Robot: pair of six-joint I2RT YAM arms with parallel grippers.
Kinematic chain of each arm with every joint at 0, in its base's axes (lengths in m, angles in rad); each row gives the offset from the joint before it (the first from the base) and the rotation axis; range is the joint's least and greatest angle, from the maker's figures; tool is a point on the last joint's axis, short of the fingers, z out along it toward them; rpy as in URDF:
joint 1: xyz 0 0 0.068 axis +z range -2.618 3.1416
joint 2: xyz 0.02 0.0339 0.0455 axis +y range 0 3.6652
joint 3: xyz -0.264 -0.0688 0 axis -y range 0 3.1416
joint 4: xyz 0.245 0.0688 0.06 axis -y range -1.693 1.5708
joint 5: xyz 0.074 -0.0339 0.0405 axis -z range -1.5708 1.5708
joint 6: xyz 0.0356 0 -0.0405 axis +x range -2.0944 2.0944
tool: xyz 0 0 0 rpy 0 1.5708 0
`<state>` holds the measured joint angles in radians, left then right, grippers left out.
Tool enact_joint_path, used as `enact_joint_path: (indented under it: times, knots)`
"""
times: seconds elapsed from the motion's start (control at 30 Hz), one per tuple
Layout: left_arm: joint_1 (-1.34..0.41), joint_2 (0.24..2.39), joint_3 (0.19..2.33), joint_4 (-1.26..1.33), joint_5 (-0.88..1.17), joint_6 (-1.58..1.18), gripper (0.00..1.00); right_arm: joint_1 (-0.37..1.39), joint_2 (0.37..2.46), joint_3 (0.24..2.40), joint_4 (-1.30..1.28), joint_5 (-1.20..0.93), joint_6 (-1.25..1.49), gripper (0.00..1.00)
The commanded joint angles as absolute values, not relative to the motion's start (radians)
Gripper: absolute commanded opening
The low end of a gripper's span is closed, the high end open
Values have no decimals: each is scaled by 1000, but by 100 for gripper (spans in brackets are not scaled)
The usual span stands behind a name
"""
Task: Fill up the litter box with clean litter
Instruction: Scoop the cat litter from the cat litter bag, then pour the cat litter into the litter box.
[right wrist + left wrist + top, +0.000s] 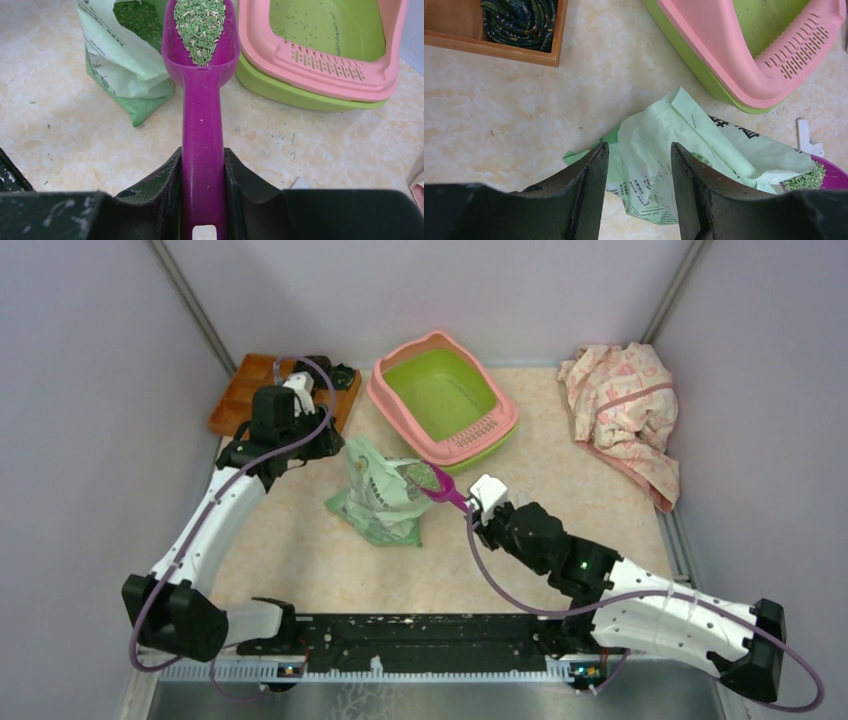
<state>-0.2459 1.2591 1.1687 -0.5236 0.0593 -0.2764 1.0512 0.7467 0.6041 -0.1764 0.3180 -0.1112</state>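
Right wrist view is showing the right claw (202, 167) clamping both fingers against the handle of a magenta plastic scoop (201, 120), which is reaching straight forward above the pale marbled bench (60, 140). Its bowl is carrying a heap of litter (200, 30), small grey-green pellets with a few pale ones mixed in. Left of the bowl, a pale green printed plastic bag (120, 60) is standing open, with more pellets showing in its mouth. Right of the bowl, a rounded lime green plastic litter box (330, 82) with a pink rim and slotted pink grate is sitting on the bench. The grate end is facing the claw, and only scattered grains are lying in the basin. Loose grains are also dotting the bench in front of it.

Left wrist view is showing the left claw (639, 155) hanging over the bag's crumpled side with its jaws standing apart; whether they are touching the plastic I cannot tell. Beyond it, an orange-brown wooden tray (499, 50) is holding a rolled dark patterned fabric (519, 20).

Top external view is placing the scoop's bowl over the bag's mouth, just short of the litter box's near corner. At the far right, a crumpled pink floral cloth (625, 410) is lying on the bench.
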Motion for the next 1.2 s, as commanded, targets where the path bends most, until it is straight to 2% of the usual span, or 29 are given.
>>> enact_joint_path:
  times: [0.0,0.23,0.5,0.57,0.67,0.77,0.9,1.07,1.17]
  knots:
    - [-245,1269,1205,-522,60,-273,55,1057,696,683,-220,387,-78,0]
    - [-245,1285,1199,-506,81,-274,55,1057,705,813,-351,402,-72,0]
    - [-245,1288,1189,-486,101,-272,55,1050,735,892,-384,436,-95,0]
    - [-245,1287,1185,-480,108,-273,55,1019,775,920,-382,420,-109,0]
    - [-245,1284,1175,-473,123,-274,55,868,848,962,-365,293,-114,0]
    - [-245,1278,1170,-471,134,-275,55,693,956,1039,-356,135,-97,0]
    - [-245,1264,1164,-473,146,-275,55,587,1156,1219,-407,48,-107,0]
    - [-245,1251,1169,-482,164,-272,55,542,1483,1586,-584,-23,-157,0]
    - [-245,1240,1164,-487,176,-272,55,543,1704,1838,-777,63,-212,0]
